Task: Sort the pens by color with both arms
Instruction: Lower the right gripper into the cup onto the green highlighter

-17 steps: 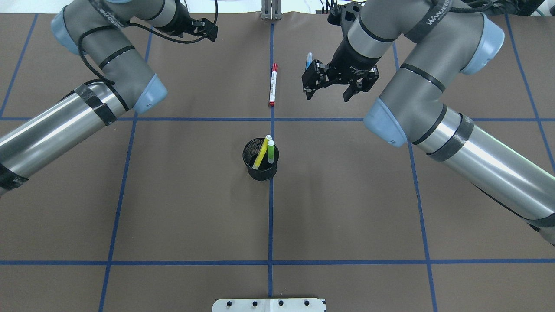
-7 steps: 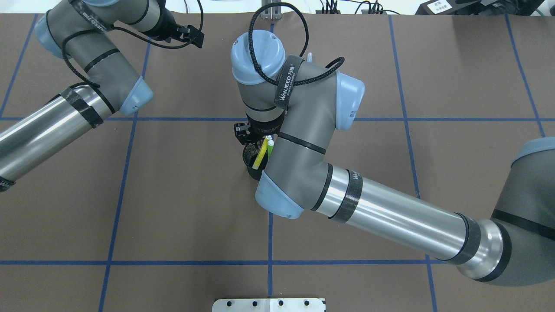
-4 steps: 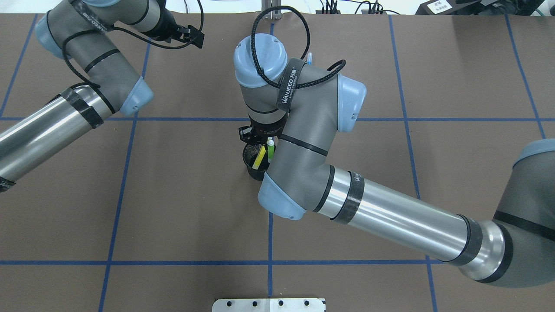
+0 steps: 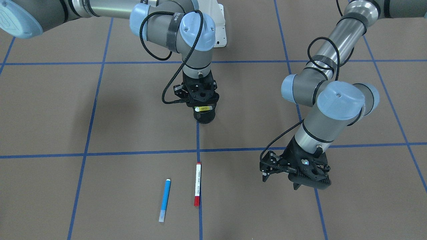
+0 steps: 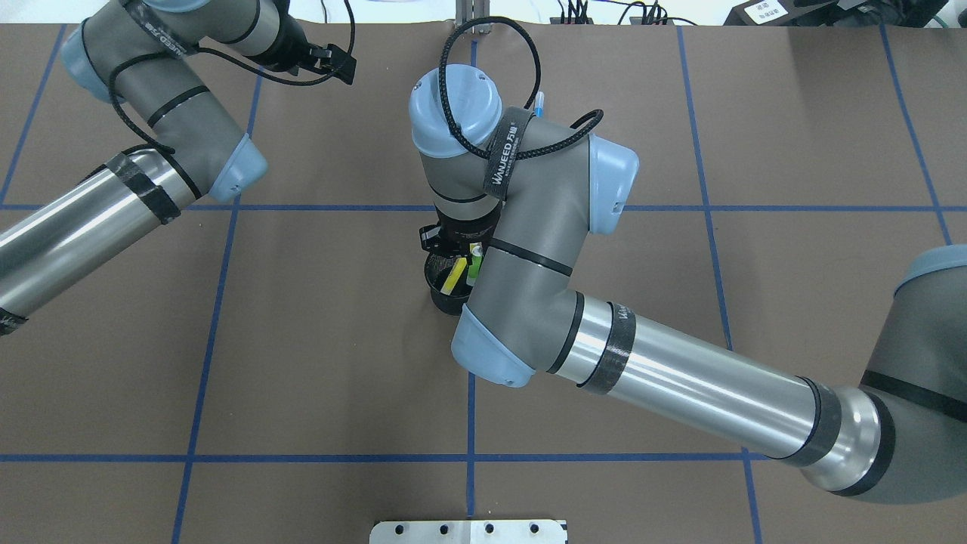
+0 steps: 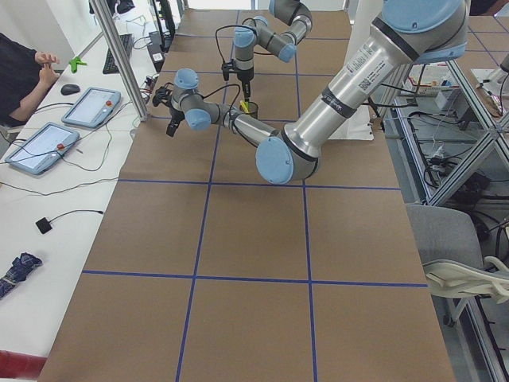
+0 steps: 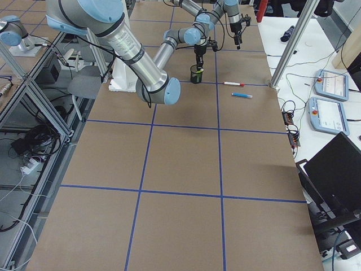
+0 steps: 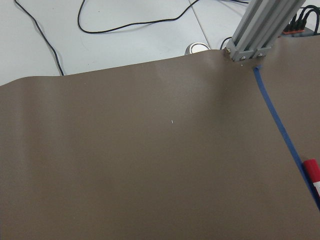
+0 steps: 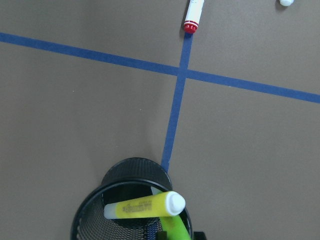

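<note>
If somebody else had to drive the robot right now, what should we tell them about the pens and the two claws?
Left gripper: open, empty, over bare table off to the side of the pens.
Right gripper: just above the black mesh cup; whether it has clamped a pen is hidden.
Blue pen and red-capped white pen: lying side by side on the table, not touching.
Yellow pen and lime green pen: leaning in the cup.
Done: two pens out of the cup. Left: probably lift out the yellow and green ones and lay each in its place.
</note>
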### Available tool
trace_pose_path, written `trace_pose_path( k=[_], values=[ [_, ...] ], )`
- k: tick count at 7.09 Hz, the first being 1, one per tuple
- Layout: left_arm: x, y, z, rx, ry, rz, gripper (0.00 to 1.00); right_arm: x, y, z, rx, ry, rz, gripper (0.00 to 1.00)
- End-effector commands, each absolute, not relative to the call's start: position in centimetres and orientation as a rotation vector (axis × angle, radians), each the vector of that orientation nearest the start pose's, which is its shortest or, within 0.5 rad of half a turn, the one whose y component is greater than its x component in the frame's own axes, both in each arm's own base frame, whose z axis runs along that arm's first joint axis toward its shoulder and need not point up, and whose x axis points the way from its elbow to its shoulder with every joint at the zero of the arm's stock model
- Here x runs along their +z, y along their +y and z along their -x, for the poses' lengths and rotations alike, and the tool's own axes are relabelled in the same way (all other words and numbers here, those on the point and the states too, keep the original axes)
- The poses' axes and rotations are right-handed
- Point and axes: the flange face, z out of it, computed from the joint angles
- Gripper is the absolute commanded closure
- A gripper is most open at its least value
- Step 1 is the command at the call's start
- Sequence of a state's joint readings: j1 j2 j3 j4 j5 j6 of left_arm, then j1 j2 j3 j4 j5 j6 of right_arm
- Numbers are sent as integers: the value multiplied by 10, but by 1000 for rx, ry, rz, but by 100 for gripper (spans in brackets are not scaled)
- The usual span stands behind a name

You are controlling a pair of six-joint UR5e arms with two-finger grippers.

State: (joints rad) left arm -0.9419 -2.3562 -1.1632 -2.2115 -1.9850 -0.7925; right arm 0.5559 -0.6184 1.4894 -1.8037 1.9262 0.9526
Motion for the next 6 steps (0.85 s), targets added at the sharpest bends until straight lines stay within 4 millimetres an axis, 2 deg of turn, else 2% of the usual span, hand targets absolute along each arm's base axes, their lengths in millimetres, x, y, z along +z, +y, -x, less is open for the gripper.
trace_pose_path(
  k=[1,2,3,4,6],
  values=[
    [278,-697,-390,61,943,-518,0,120,-469,570,-174,-723,-72,100],
    [278,-697,-391,61,942,-517,1,114,-467,564,-173,-737,-86,100],
    [278,-697,-391,61,942,-517,0,99,-463,550,-167,-768,-110,100],
    [278,-697,-390,59,943,-516,0,85,-463,526,-153,-801,-144,100],
    [278,-697,-390,59,944,-518,0,52,-472,461,-113,-884,-228,100]
  ],
)
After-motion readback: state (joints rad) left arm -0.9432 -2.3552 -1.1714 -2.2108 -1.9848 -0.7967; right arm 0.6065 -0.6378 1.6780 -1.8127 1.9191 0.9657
